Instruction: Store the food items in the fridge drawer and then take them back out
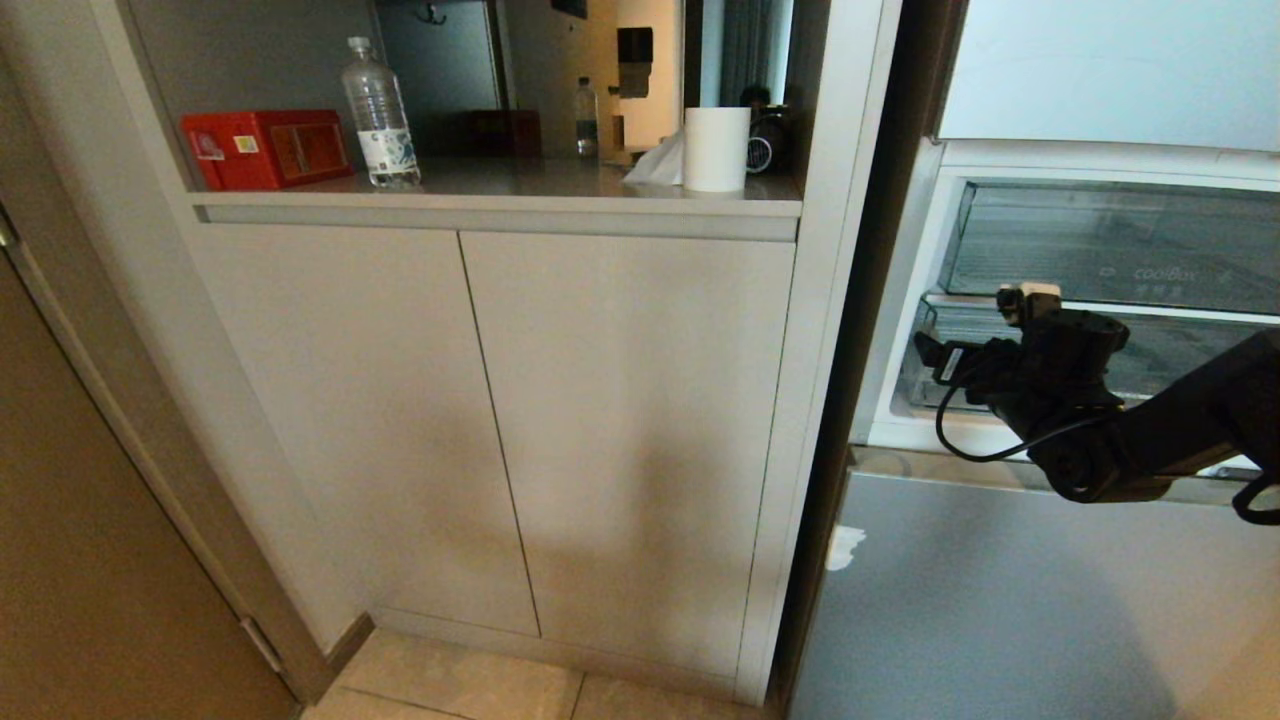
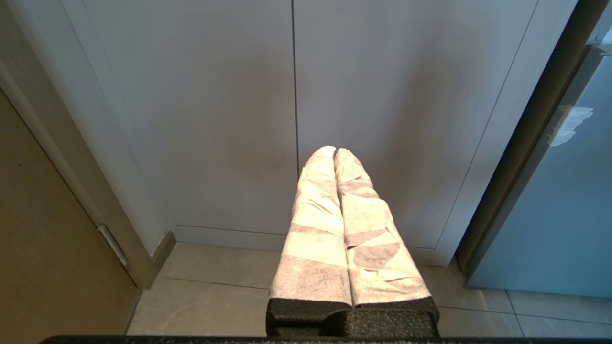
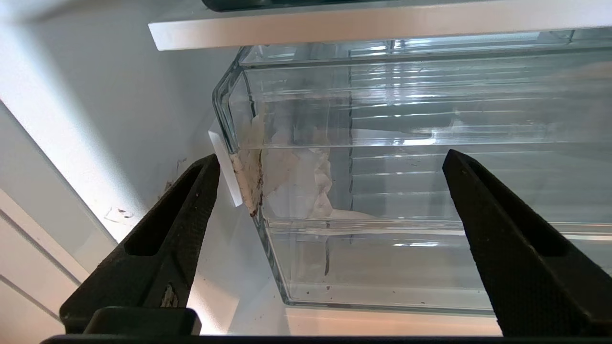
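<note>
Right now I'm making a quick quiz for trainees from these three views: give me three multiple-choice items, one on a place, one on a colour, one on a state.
1. Where is the right gripper?
A. in front of the clear fridge drawer
B. on the counter shelf
C. at the floor tiles

2. What colour is the box beside the water bottle?
A. blue
B. red
C. green

3. How do the left gripper fingers stand?
A. wide apart
B. closed on a bottle
C. shut together, holding nothing

Answers:
1 A: the right wrist view shows the drawer's corner between its spread black fingers.
2 B: the head view shows it red on the shelf.
3 C: the wrapped fingers touch along their length.
</note>
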You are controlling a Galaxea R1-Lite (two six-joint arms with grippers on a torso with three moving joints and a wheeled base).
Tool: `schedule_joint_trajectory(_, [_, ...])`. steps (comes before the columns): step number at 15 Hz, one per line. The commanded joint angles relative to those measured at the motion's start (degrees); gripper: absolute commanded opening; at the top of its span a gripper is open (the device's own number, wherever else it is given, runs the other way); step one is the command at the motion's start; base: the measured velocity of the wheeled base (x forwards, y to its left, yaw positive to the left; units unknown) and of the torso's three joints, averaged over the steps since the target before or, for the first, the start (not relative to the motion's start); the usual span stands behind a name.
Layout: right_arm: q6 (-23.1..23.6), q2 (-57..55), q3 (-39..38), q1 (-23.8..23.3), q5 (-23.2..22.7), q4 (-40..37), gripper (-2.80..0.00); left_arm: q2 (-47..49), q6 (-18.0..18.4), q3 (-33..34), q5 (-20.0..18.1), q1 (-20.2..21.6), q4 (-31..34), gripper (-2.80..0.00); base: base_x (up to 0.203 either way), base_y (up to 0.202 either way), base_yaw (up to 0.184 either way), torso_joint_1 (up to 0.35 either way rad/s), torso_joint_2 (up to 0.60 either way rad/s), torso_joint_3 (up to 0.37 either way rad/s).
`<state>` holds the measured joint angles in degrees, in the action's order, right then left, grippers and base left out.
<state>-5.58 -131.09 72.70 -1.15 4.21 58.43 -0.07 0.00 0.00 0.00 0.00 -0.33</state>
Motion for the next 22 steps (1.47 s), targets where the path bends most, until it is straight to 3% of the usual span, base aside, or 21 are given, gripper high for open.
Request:
schedule_joint_trajectory(1, [0.0,-0.5,0.1,0.1,0.0,0.2,0.0,0.0,0.0,0.1,0.1,0.0,0.0,-2.8,0.0,0.0,0.0,0.0,0.0,0.0])
schedule_joint_trajectory(5, [0.0,-0.9,0.8,0.7,0.0,0.2,0.0,0.0,0.0,0.1,0.0,0.0,0.0,-2.8,0.0,0.0,0.0,0.0,0.0,0.0])
schedule_joint_trajectory(6, [0.0,-0.9,0.9,0.8,0.0,0.2,-2.8,0.0,0.0,0.1,0.0,0.0,0.0,-2.8,0.0,0.0,0.0,0.0,0.0,0.0])
schedule_joint_trajectory(22, [1.1,0.5,1.5,5.4,2.3,-0.6,-2.8,0.0,0.0,0.1,0.0,0.0,0.0,-2.8,0.0,0.0,0.0,0.0,0.0,0.0])
